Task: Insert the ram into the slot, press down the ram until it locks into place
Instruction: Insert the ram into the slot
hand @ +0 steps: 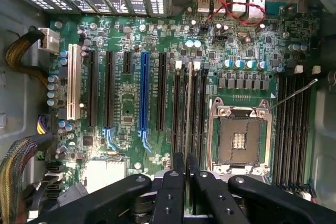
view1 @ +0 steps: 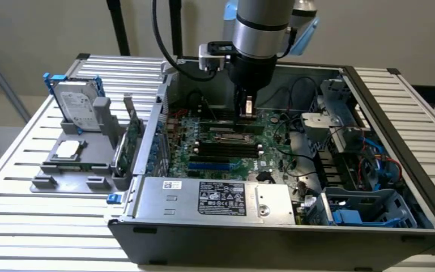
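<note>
Black-fingered gripper (hand: 186,159) is clamped on the thin ram (hand: 187,114), seen edge-on between its 2 fingers. The ram runs along the black slots (hand: 202,108) beside the CPU socket (hand: 239,140); whether it is seated, I cannot tell.

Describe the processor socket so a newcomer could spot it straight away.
Inside the open computer case lies a green motherboard. The processor socket sits between two banks of long black slots; it alone is square, with a silver metal frame.
</note>
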Controlling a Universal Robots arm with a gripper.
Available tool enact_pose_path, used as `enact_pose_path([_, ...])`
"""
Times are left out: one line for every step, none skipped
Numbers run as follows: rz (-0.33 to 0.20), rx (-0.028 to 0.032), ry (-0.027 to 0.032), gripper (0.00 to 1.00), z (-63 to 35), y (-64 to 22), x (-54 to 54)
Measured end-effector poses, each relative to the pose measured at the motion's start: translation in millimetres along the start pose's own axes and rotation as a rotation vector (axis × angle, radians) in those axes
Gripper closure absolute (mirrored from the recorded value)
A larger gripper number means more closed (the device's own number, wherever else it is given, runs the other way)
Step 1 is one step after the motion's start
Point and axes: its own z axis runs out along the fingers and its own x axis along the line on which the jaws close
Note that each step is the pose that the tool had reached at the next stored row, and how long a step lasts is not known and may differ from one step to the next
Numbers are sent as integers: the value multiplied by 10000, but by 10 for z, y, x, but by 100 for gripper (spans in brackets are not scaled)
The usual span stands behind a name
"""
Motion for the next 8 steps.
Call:
enact_pose_path([13, 0, 0, 87, 18, 0, 0])
enact_pose_path([25, 0, 1, 87, 36, -1, 0])
enact_pose_path([36, 0, 1, 87, 54, -1, 0])
enact_pose_path([46, 0, 1, 87, 72, -2, 0])
enact_pose_path([55, 0, 2, 87, 90, -3, 0])
enact_pose_path([62, 0, 3, 87, 108, -3, 1])
enact_pose_path([66, -1, 6, 87, 126, -4, 1])
enact_pose_path([71, 0, 8, 87, 144, -5, 1])
